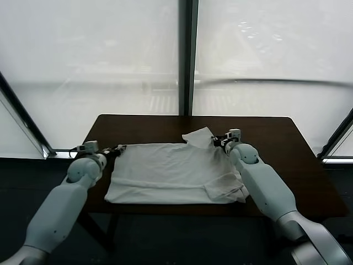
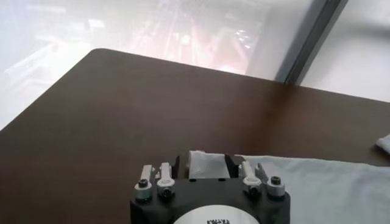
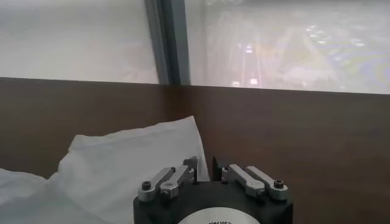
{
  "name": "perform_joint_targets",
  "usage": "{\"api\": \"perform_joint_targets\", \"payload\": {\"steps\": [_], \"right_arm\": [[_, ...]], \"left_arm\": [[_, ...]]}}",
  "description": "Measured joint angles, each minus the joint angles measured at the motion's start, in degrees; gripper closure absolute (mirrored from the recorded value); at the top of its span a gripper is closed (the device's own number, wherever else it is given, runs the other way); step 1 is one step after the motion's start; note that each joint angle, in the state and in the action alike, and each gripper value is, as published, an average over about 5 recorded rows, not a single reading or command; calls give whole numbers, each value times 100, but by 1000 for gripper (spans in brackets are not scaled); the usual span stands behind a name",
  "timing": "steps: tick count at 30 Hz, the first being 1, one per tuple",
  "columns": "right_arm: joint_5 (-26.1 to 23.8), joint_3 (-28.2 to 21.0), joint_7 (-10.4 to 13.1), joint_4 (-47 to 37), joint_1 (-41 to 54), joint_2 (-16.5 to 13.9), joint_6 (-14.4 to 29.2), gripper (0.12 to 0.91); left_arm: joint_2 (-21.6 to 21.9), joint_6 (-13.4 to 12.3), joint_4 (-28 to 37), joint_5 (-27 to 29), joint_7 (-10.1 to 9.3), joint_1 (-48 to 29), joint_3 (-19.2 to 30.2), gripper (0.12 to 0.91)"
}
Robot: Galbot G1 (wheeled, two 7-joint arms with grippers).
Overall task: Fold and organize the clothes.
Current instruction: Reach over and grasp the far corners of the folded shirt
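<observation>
The pale grey-white short-sleeved cotton T-shirt [image 1: 174, 172] lies spread across the middle of the dark brown rectangular wooden table [image 1: 276, 132], plain side up, with no print showing. Judging by its outline, folding has barely begun: the body is still a broad, nearly flat sheet, and only the corner at about one o'clock [image 1: 199, 137] stands raised in a soft peak, while a sleeve [image 1: 226, 190] sits crumpled at about four o'clock. The lengthwise folds, the final halving and the tidying all appear to remain.

The left gripper [image 2: 207, 165] sits at the shirt's ten o'clock corner, its dark fingers closing on a small tab of cloth that shows between them in the left wrist view. The right gripper [image 3: 211, 165] is at the one o'clock corner, right against the lifted peak; its fingers stand almost together, but whether any fabric is pinched between them I cannot tell.

The cloth looks thin, matte and limp, with shallow creases and rounded, unpressed edges, so it will probably sag and slide rather than hold a crease. The table top is smooth, faintly glossy, with rounded corners. Behind it are frosted window panes [image 1: 94, 55] split by a dark vertical mullion [image 1: 186, 55].
</observation>
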Motion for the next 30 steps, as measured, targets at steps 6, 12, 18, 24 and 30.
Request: {"api": "perform_joint_targets", "payload": {"steps": [6, 12, 18, 24, 30], "right_arm": [[-41, 20, -24, 16, -39, 7, 67, 886], [-52, 46, -49, 23, -67, 6, 88, 886], [-51, 64, -60, 51, -82, -11, 109, 886], [84, 182, -118, 123, -149, -35, 356, 886], [311, 339, -249, 354, -294, -146, 752, 886]], "left_arm": [[-5, -37, 12, 7, 9, -30, 6, 780], [-8, -51, 21, 6, 17, -61, 15, 793], [-8, -95, -20, 6, 28, -43, -7, 828], [58, -149, -207, -28, 24, 61, -119, 831], [143, -160, -519, -86, 9, 269, -308, 831]]}}
